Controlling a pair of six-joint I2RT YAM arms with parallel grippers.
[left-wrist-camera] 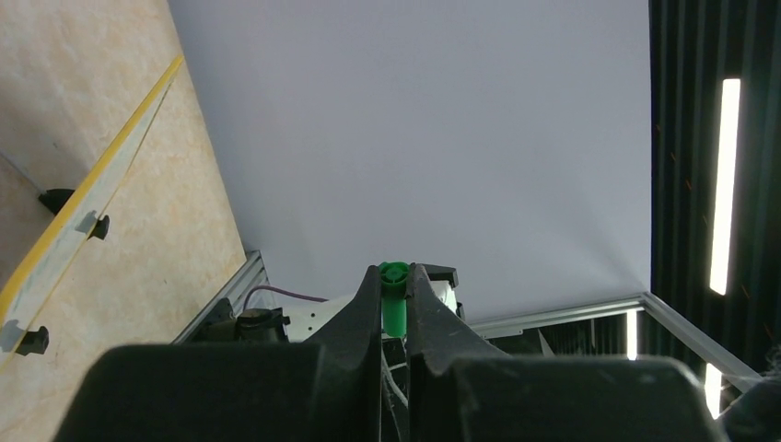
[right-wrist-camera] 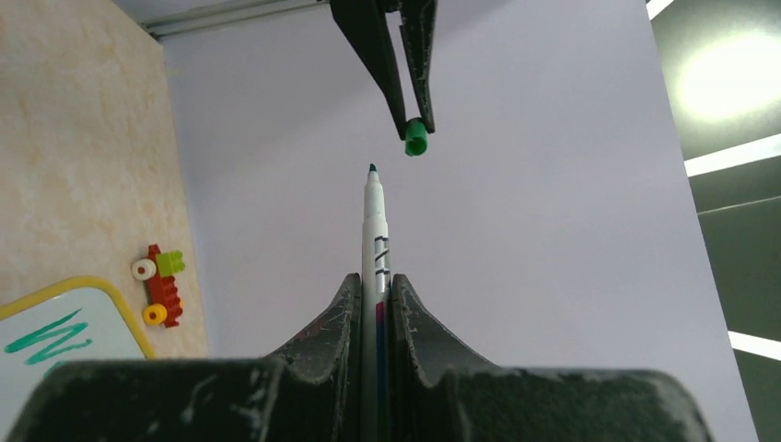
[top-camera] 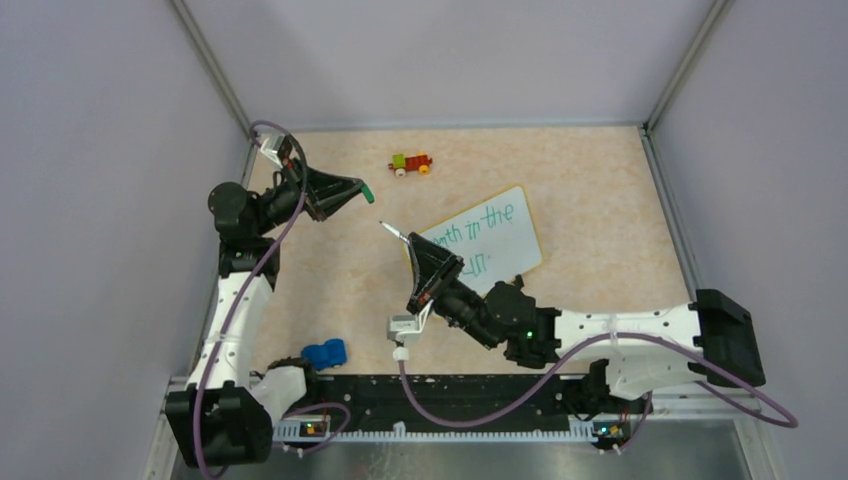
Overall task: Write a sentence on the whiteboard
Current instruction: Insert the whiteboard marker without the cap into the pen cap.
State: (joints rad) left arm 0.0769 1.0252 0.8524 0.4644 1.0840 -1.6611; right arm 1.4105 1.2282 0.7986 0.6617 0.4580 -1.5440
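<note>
Left gripper (left-wrist-camera: pixel 394 293) clamped on green cap (left-wrist-camera: pixel 394 311). Right gripper (right-wrist-camera: pixel 376 287) clamped on marker (right-wrist-camera: pixel 374 216), its bare tip near the cap, apart. Whiteboard (top-camera: pixel 515 250) lay on table (top-camera: pixel 600 190), right of centre. Sentence (top-camera: pixel 480 222) was partly hidden by the right gripper.

Top view: bright, even diffuse light from above. No hard shadows, only faint soft ones on table (top-camera: pixel 340 280) under arms. Whiteboard (top-camera: pixel 520 250) glare-free, lettering legible.
Left wrist: light strip (left-wrist-camera: pixel 728 184) at right blown out. Left fingers (left-wrist-camera: pixel 355 322) near lens dark, underexposed, soft. Green cap (left-wrist-camera: pixel 394 308) in focus.
Right wrist: lamp (right-wrist-camera: pixel 737 74) top right clipped, with halo. Marker (right-wrist-camera: pixel 375 230) crisp. Right fingers (right-wrist-camera: pixel 327 345) near black, scratches still visible.
</note>
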